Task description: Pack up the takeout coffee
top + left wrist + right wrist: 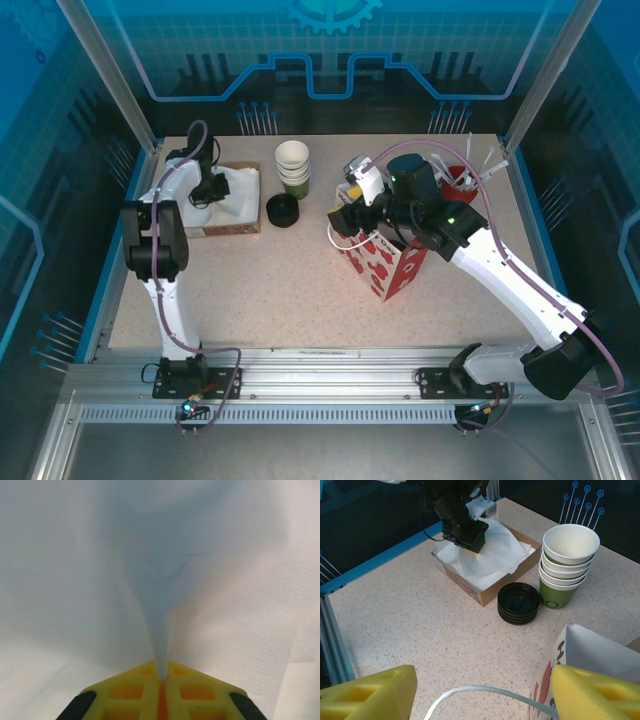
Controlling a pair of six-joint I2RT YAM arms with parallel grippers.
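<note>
left jaws: closed tight on white paper (225,605) in box (462,586) | right jaws: wide apart, bag handle (485,689) between

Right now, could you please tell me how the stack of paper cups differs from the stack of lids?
The stack of paper cups is tall, the stack of lids low and flat. The cups are olive green with white insides; the lids are all black. Both are round and stand side by side on the table.
</note>
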